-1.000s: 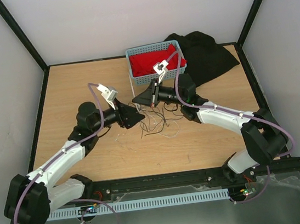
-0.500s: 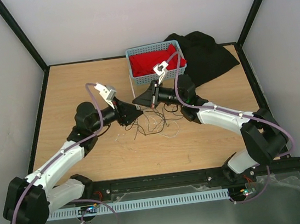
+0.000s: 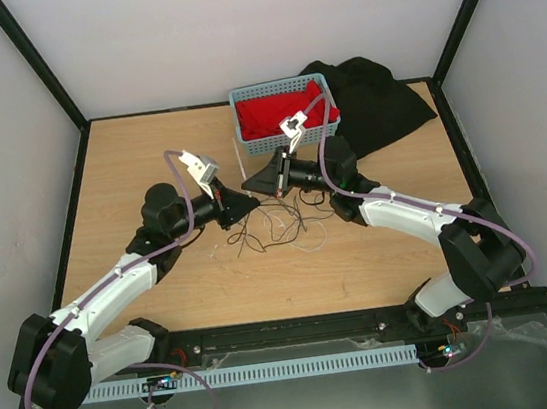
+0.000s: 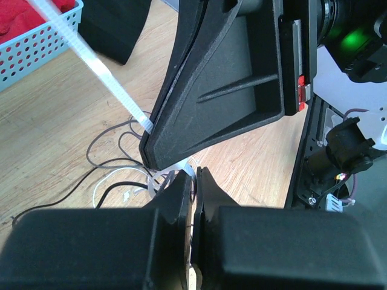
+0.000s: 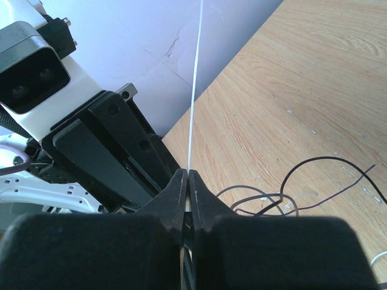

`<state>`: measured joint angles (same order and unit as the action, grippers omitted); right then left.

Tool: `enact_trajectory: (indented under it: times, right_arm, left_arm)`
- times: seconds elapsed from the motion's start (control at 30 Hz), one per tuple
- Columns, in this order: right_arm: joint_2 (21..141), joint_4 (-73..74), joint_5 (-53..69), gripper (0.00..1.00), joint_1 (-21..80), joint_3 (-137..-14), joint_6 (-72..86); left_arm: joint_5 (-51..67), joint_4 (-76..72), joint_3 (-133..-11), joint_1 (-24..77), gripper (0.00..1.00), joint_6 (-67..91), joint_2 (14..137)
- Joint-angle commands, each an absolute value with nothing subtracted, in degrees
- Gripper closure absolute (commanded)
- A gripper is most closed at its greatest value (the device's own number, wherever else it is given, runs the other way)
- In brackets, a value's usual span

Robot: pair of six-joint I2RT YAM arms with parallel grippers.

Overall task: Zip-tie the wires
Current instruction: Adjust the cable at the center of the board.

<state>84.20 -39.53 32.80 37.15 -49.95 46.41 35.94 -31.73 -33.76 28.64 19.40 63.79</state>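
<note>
The wires (image 3: 278, 226) lie in a loose black and whitish tangle on the wood below both grippers, also seen in the left wrist view (image 4: 112, 176). The zip tie (image 4: 97, 63) is a white strip slanting down from the upper left and passing behind the right gripper's black finger (image 4: 224, 84). A whitish curl of it reaches the tips of my left gripper (image 4: 196, 174), which is shut on it. My right gripper (image 5: 188, 174) pinches the strip (image 5: 195, 78) edge-on, jaws almost closed. The two grippers meet tip to tip, left (image 3: 243, 206) and right (image 3: 249, 184).
A blue basket (image 3: 253, 147) holding a red cloth (image 3: 276, 111) stands just behind the grippers. A black cloth (image 3: 376, 100) lies to its right at the back. Walls close the table on three sides.
My left gripper has closed and shifted slightly right toward the right gripper. The wire tangle has been dragged a little left. The right arm has stayed put.
</note>
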Motion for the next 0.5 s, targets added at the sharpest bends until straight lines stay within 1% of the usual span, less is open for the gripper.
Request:
enact_trajectory:
  times: [0.0, 0.07, 0.2, 0.33, 0.47]
  right_arm:
    - [82.6, -40.7, 31.8, 0.84, 37.2, -50.6, 46.1]
    - [82.8, -40.4, 31.9, 0.76, 37.2, -51.3, 45.8]
    - [83.4, -39.9, 31.9, 0.68, 37.2, -52.7, 45.4]
    - [84.7, -39.9, 32.4, 0.62, 37.2, -53.7, 45.3]
    - [85.6, -39.9, 32.6, 0.61, 37.2, -55.0, 44.9]
  left_arm:
    - [37.8, -34.0, -34.6, 29.1, 0.98, 18.8, 62.6]
    - [38.0, -34.0, -34.4, 29.1, 0.98, 19.2, 62.6]
    - [38.5, -34.0, -34.1, 29.1, 0.99, 19.4, 62.6]
    - [39.2, -34.0, -34.0, 29.3, 1.0, 19.1, 62.6]
    - [40.1, -34.0, -33.8, 29.5, 1.0, 19.0, 62.6]
